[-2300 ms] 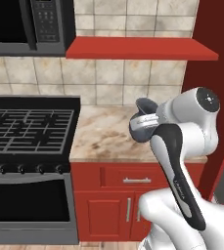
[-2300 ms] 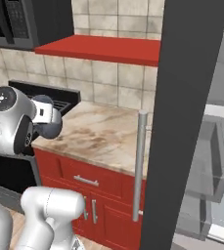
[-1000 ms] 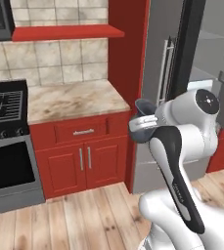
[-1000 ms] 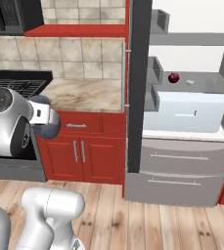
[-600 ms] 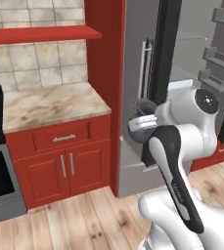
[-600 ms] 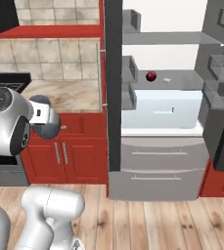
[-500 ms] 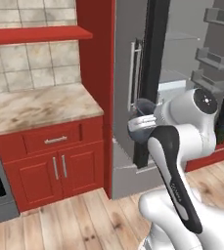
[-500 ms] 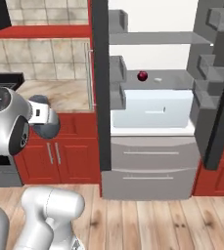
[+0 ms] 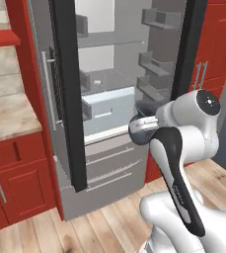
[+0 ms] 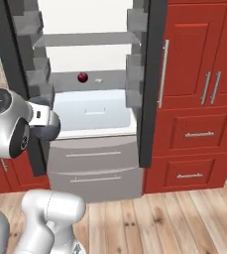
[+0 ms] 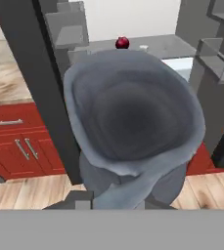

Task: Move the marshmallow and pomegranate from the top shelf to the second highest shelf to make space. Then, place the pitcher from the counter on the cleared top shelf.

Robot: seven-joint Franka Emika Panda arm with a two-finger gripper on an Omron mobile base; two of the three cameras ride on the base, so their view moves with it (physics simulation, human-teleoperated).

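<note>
Before the open fridge, my gripper (image 11: 114,205) is clenched on the dark blue-grey, flared-lip pitcher (image 11: 133,122). Beyond its mouth, the dark red, glossy round pomegranate (image 10: 82,77) and tiny off-white marshmallow (image 10: 98,80) sit near each other on one grey shelf (image 10: 110,79); shelving the pitcher there risks knocking them off.

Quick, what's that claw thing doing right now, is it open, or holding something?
Gripper: shut on the pitcher, a dark blue-grey jug carried in front of the open fridge.
</note>
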